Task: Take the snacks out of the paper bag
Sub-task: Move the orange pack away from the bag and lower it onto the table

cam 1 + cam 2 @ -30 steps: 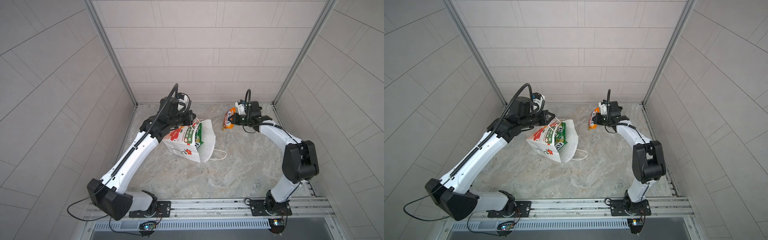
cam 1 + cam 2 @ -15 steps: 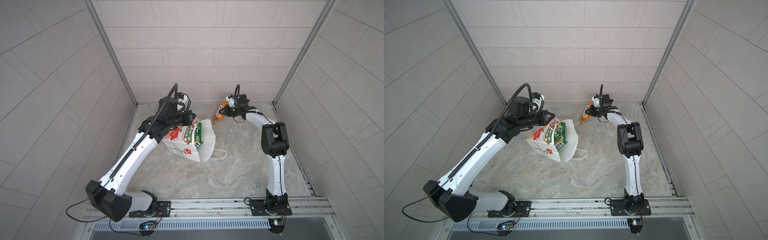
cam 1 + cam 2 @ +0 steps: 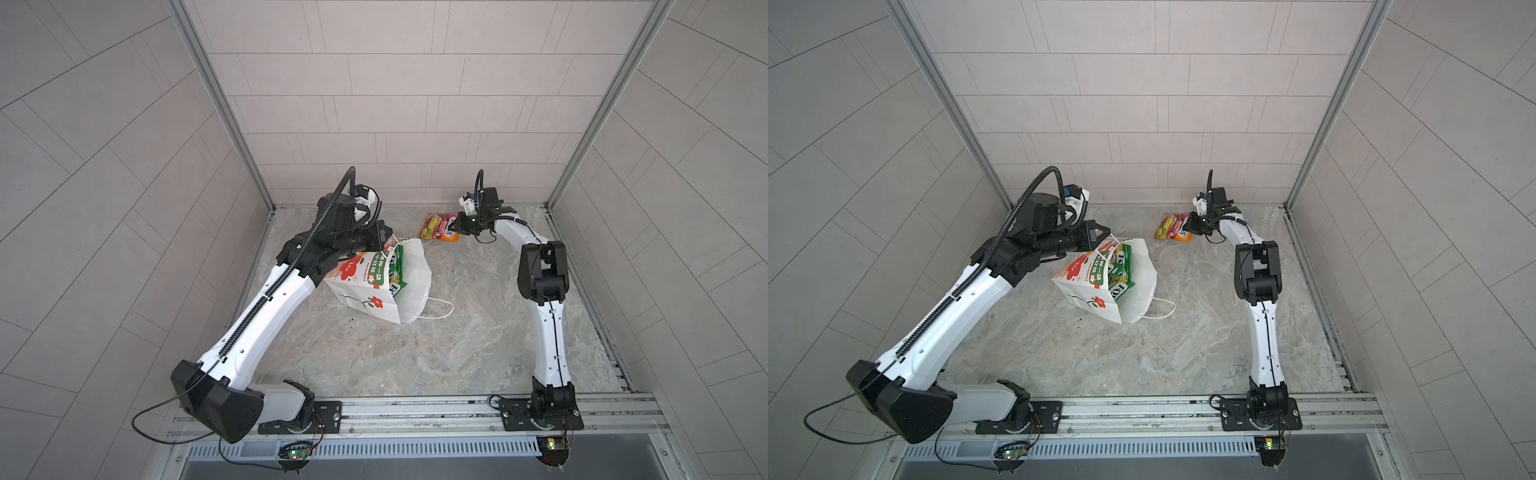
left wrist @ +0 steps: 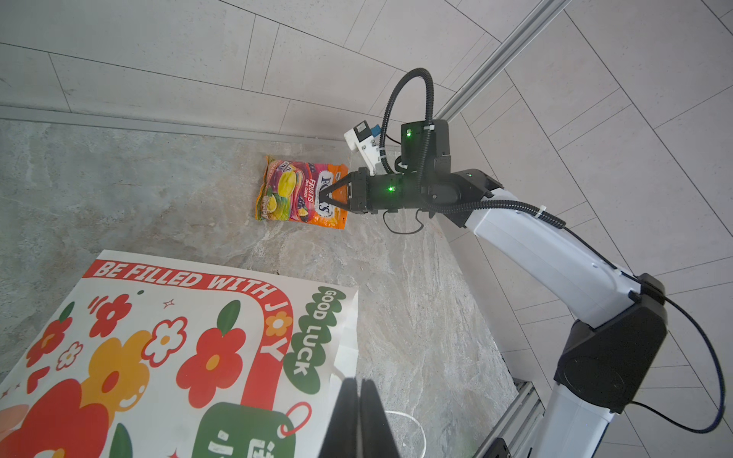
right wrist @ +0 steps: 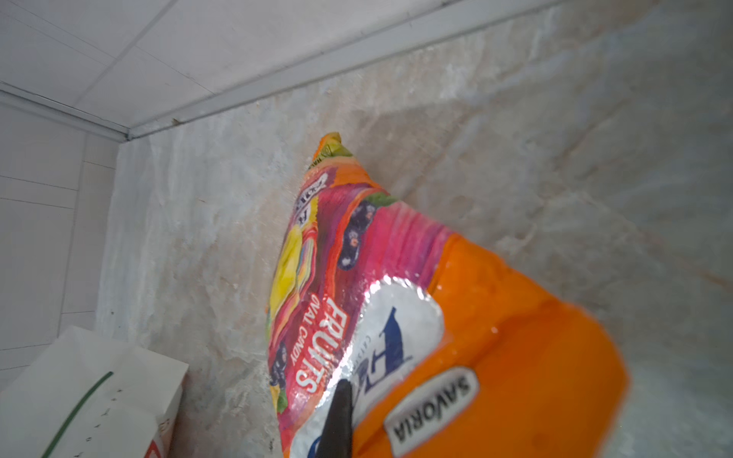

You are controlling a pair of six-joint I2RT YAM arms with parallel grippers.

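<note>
1 orange pkt (image 3: 437, 226) in R gripper (image 3: 457, 227)

In both top views we see the paper bag (image 3: 365, 291) on the table (image 3: 415, 365) just left of the frame's middle, packets (image 3: 397, 270) inside it. A loose packet (image 3: 438, 226) is to its upper right, near the back wall (image 3: 415, 191).

Inside the tall white paper gift bag (image 3: 354, 297), green-and-yellow glossy candy packets (image 3: 397, 268) lie mostly hidden (their number cannot be counted). The left wrist view crops the bag and the left tool (image 4: 359, 416); whether its closed tips pinch rim or cord is unclear. In the right wrist view, the flat glossy orange candy packet (image 5: 496, 337) is blurred and cropped at its near end, hiding all but one finger (image 5: 338, 420) of the right tool (image 4: 324, 195).
</note>
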